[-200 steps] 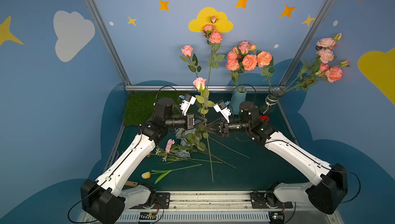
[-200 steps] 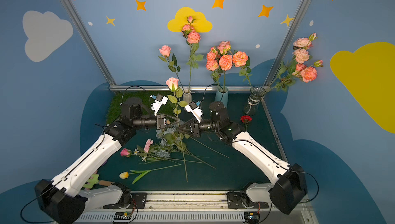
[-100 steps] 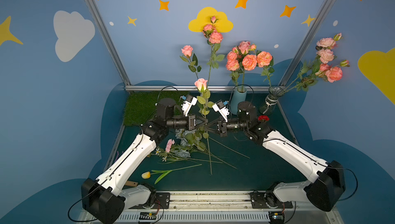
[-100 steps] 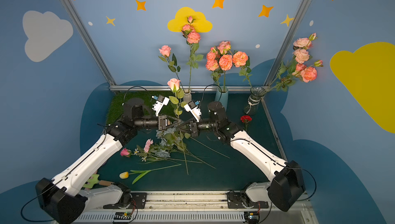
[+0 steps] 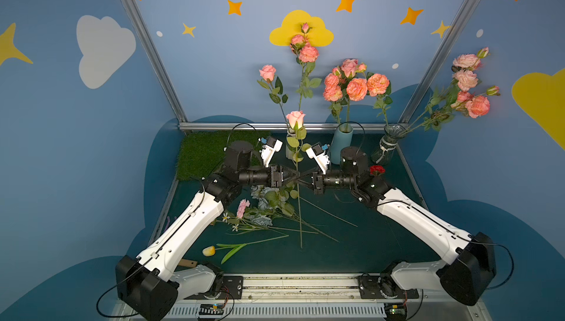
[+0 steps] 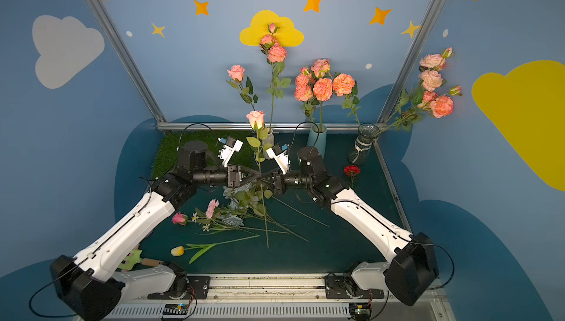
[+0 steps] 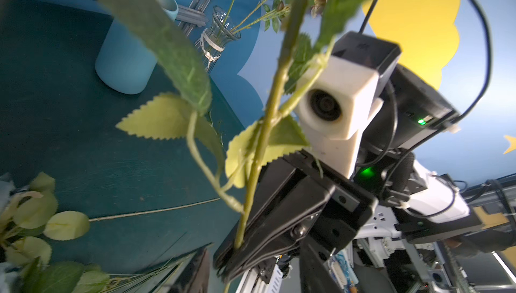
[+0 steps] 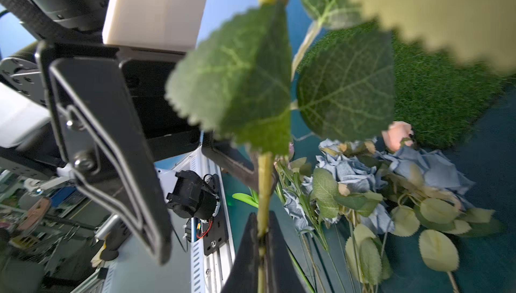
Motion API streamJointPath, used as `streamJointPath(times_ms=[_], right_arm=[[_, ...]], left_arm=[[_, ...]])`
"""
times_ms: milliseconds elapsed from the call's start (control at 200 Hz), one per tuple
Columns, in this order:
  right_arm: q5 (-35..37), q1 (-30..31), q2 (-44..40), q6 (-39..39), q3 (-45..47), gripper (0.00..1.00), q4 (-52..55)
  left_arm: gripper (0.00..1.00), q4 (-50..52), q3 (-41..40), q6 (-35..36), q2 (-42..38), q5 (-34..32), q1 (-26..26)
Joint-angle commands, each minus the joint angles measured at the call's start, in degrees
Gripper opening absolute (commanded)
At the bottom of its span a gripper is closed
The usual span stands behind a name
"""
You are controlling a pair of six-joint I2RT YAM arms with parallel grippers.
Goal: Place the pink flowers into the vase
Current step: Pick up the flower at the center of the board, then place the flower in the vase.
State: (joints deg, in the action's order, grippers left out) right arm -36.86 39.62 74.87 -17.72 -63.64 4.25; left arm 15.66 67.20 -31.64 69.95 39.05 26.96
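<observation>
A pink rose (image 5: 295,119) on a long leafy stem stands upright above the middle of the table, seen in both top views (image 6: 255,119). My two grippers meet at its stem from opposite sides. The right gripper (image 5: 302,178) is shut on the stem, which shows plainly in the right wrist view (image 8: 262,238). The left gripper (image 5: 295,177) is open, its fingers (image 8: 111,143) apart on either side of the stem. More pink flowers stand in a small pale vase (image 5: 290,151), a blue vase (image 5: 342,142) and a glass vase (image 5: 386,145) along the back.
Loose stems lie under the grippers: grey-blue roses (image 5: 263,203), a pink carnation (image 5: 243,207), a pink bud (image 6: 179,218) and a yellow tulip (image 5: 209,251). A red carnation (image 5: 377,169) stands by the right arm. A grass mat (image 5: 208,151) covers the back left.
The right gripper closed on the rose stem and the left gripper, shut on it before, has opened. The rose has shifted slightly to the right.
</observation>
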Motion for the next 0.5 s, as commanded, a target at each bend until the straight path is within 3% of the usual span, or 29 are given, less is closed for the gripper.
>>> streamJointPath(times_ms=[0,290,496], right_arm=[[8.91,0.38,-3.38,3.91,-0.01,0.0,4.6],[35.15,0.2,-8.8,10.04,-0.15,0.0,13.83],[45.16,-0.06,-9.72,11.43,-0.26,0.0,16.73]], left_arm=[[0.57,3.76,2.45,1.56,-0.75,-4.44,-0.15],[0.59,17.96,6.79,3.19,-4.63,-25.18,-0.66],[0.59,22.31,4.16,1.8,-8.42,-33.94,-5.98]])
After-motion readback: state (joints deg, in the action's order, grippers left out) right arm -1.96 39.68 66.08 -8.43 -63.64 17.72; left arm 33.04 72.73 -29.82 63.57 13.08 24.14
